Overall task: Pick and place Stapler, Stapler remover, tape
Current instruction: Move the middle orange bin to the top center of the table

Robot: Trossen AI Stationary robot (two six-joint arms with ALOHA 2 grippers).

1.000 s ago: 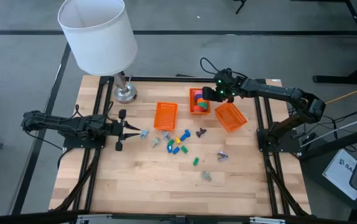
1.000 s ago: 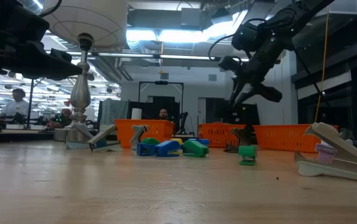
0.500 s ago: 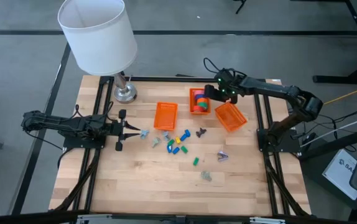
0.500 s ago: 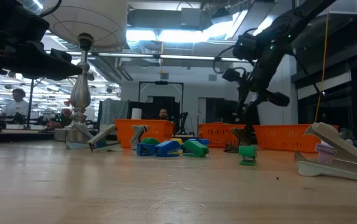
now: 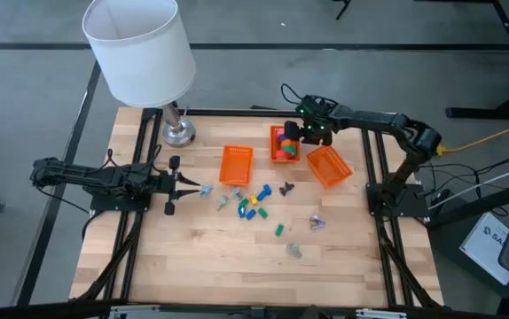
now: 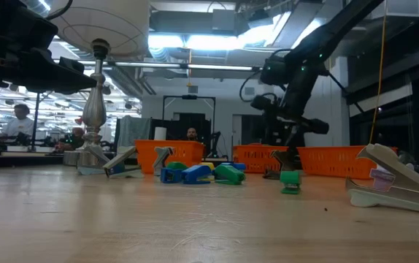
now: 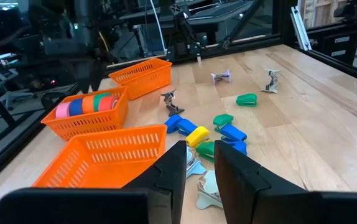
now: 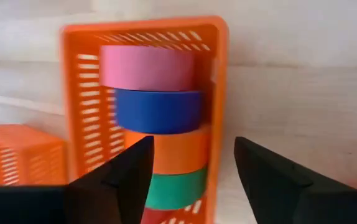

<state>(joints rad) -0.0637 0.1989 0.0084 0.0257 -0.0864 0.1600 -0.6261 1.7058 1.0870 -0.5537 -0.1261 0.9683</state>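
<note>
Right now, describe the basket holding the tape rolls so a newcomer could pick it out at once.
Start at the white lamp on the table's far left corner and look right along the far side, past the first orange basket. The tape basket is the middle of three, under the right tool. Only it is filled, with a row of pink, blue, orange and green rolls.

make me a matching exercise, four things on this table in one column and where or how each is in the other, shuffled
Things
1. tape rolls
2. right gripper
3. lamp
4. left gripper

Places or states
A. at the table's far left corner
B. open, above the basket of tape
C. lined up in the middle orange basket
D. near the table's left edge, pointing at the scattered pieces

Pairs: 1-C, 2-B, 3-A, 4-D
</note>
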